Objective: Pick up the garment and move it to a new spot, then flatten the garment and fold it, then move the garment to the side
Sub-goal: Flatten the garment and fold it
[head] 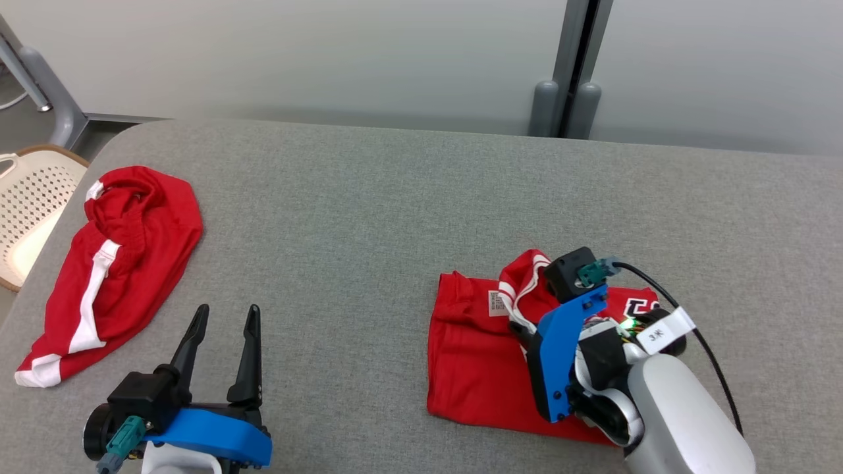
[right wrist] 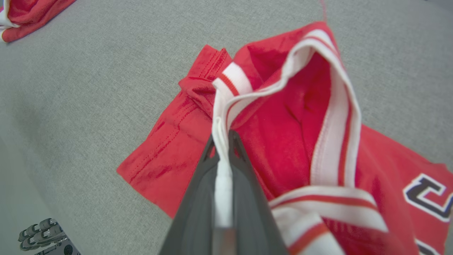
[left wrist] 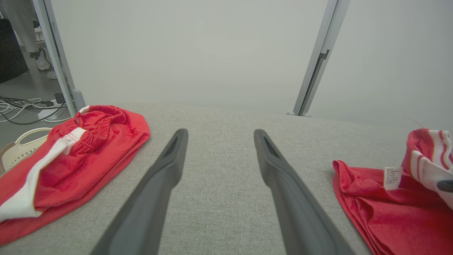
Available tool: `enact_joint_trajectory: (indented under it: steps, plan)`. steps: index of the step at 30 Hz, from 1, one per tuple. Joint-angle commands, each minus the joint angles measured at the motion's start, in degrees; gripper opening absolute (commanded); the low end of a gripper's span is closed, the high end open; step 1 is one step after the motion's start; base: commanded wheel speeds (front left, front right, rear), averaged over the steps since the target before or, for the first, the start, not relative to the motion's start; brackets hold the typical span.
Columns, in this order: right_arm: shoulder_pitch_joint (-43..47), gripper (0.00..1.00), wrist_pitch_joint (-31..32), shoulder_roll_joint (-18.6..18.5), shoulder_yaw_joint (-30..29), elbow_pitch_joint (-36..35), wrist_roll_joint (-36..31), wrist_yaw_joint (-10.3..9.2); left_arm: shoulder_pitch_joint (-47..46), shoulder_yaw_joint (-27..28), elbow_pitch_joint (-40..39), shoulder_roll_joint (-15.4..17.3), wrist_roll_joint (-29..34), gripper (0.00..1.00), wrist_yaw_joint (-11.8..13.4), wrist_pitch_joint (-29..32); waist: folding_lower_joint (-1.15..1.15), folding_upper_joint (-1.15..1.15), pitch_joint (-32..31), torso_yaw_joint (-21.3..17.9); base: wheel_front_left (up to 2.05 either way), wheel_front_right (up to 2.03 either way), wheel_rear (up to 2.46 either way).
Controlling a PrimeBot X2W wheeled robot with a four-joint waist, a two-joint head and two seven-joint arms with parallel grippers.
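Observation:
The garment, a red jersey with white-and-red striped trim and dark lettering, lies partly folded on the grey table, right of centre. My right gripper is over it, shut on the white trim edge. In the right wrist view the fingertips pinch that trim, and the collar part of the garment is lifted above the rest. My left gripper rests open near the table's front left with nothing between its fingers. The garment's edge and label lie to its right.
A second red piece with white side stripes and an elastic waistband lies crumpled at the table's left edge. A cream perforated basket stands beyond that edge. Grey partition posts rise behind the table.

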Motion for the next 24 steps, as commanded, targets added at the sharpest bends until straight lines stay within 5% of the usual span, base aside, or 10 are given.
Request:
enact_joint_trajectory:
  steps: [1, 12, 19, 20, 24]
  plan:
    - [-2.2, 0.0, -1.0, 0.0, 1.8, 1.7, 0.8, 0.02, -0.9, -0.1, 0.1, 0.0, 0.0, 1.0, -0.1, -0.1, 0.0, 0.0, 0.2, 0.7, 0.0, 0.0, 0.0]
    - [-10.4, 0.0, -4.4, 0.0, 11.8, 12.3, 4.5, 0.02, -1.6, -0.3, 0.8, -0.2, -0.2, 1.0, 0.0, -0.3, 0.0, 0.0, 0.9, 1.8, 0.0, 0.0, 0.0]
    - [-12.6, 0.0, -6.8, 0.0, 13.2, 16.4, 5.4, 0.02, -2.0, -0.4, 0.9, -0.3, -0.1, 1.0, -0.1, -0.4, 0.0, 0.0, 1.0, 2.2, 0.0, 0.0, 0.0]
    - [-12.8, 1.0, -8.0, 0.0, 13.4, 17.1, 6.8, 0.02, -1.9, -0.5, 1.0, -0.3, -0.1, 1.0, -0.2, -0.4, 0.0, 0.0, 1.0, 2.3, 0.0, 0.0, 0.0]
    - [-13.6, 1.0, -10.0, 0.0, 14.3, 17.0, 8.6, 0.02, -1.6, -0.2, 1.0, -0.3, -0.2, 1.0, -0.1, -0.4, 0.0, 0.0, 1.0, 2.2, 0.0, 0.0, 0.0]
